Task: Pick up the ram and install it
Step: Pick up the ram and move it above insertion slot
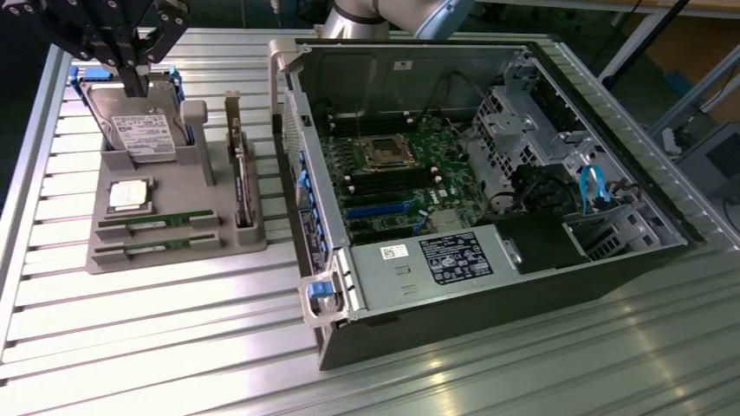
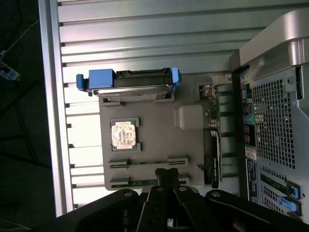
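The jaws, clenched empty, hung at the exterior view's upper left over the gray tray (image 1: 173, 260); the ram (image 1: 156, 223) and its twin (image 1: 156, 247) lay slotted at the tray's lower end.

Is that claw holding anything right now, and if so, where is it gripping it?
Nothing is held. The gripper is shut with nothing between its fingertips, hanging above the grey tray, where both ram sticks lie in their slots.
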Robot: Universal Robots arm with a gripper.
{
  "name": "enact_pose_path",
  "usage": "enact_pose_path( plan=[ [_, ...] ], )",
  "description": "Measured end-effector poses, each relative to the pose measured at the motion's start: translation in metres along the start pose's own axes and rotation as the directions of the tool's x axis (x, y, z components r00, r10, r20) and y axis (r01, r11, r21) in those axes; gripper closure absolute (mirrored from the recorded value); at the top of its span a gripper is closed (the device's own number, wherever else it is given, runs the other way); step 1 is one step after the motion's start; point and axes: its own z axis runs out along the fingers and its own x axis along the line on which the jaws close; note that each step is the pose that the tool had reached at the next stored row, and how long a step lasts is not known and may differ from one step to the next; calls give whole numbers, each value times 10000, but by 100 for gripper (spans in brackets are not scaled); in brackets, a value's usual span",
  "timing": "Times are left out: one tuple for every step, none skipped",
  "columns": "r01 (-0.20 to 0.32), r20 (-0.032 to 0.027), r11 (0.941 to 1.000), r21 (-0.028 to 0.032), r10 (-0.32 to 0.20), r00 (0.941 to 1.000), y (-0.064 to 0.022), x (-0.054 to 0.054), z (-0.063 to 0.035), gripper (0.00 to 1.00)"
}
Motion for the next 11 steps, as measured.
enact_pose_path(
  plan=[
    [0,1,10000,0,0,10000,0,0,0,90],
    [0,0,10000,0,0,10000,0,0,0,90],
    [0,0,10000,0,0,10000,0,0,0,90],
    [0,0,10000,0,0,10000,0,0,0,90],
    [0,0,10000,0,0,10000,0,0,0,90],
    [0,0,10000,0,0,10000,0,0,0,90],
    [0,0,10000,0,0,10000,0,0,0,90],
    [0,0,10000,0,0,10000,0,0,0,90],
    [0,0,10000,0,0,10000,0,0,0,90],
    [0,1,10000,0,0,10000,0,0,0,90],
    [13,0,10000,0,-13,10000,0,0,0,90]
  ],
)
